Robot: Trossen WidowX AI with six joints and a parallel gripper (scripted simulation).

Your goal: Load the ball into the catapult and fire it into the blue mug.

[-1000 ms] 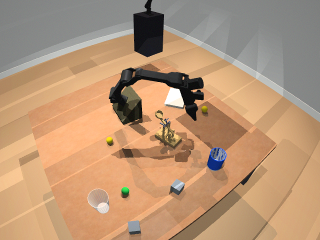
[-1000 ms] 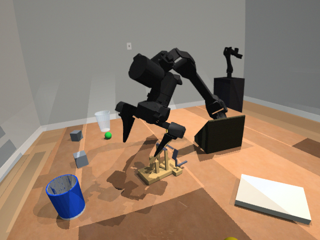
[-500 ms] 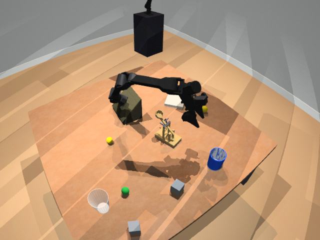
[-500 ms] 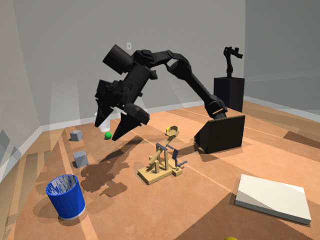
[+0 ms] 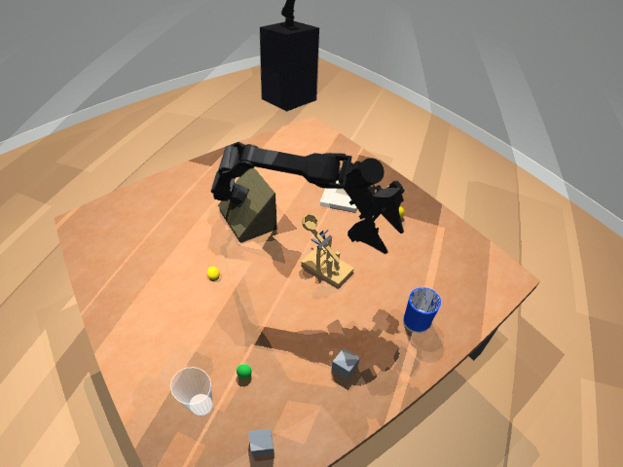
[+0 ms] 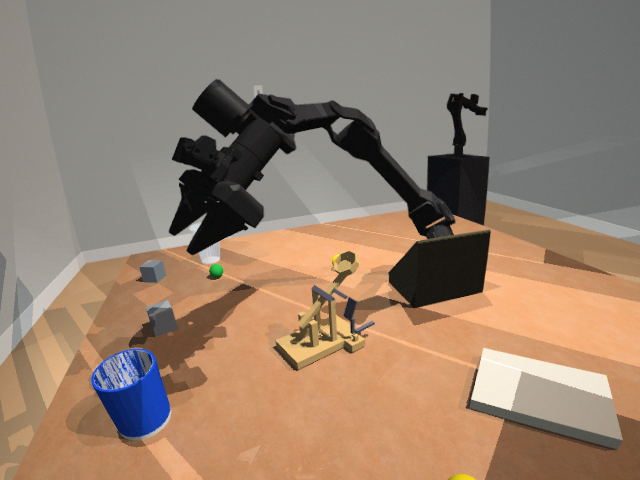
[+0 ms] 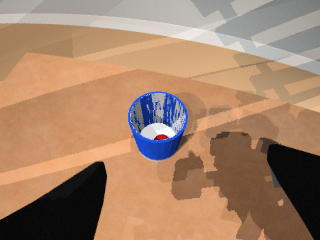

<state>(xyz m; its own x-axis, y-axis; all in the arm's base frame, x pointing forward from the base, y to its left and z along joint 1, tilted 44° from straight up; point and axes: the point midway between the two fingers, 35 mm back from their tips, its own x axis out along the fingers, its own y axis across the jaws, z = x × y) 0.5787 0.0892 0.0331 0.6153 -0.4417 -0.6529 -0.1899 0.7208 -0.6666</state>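
The wooden catapult (image 5: 325, 261) stands mid-table with its arm raised; its spoon (image 5: 309, 221) looks empty from above. It also shows in the exterior view (image 6: 323, 325). The blue mug (image 5: 421, 308) (image 6: 131, 392) stands upright near the table's right front edge. In the wrist view the mug (image 7: 158, 126) is seen from above, with a small red ball (image 7: 160, 138) on its bottom. My gripper (image 5: 387, 238) (image 6: 183, 240) is open and empty, in the air to the right of the catapult, pointing down towards the mug (image 7: 187, 227).
Yellow balls lie at the left (image 5: 212, 272) and behind the gripper (image 5: 401, 211). A green ball (image 5: 243, 371), a white cup (image 5: 191, 390), two grey cubes (image 5: 346, 364) (image 5: 261, 442), a white slab (image 6: 545, 395) and an olive wedge (image 5: 251, 205) are on the table.
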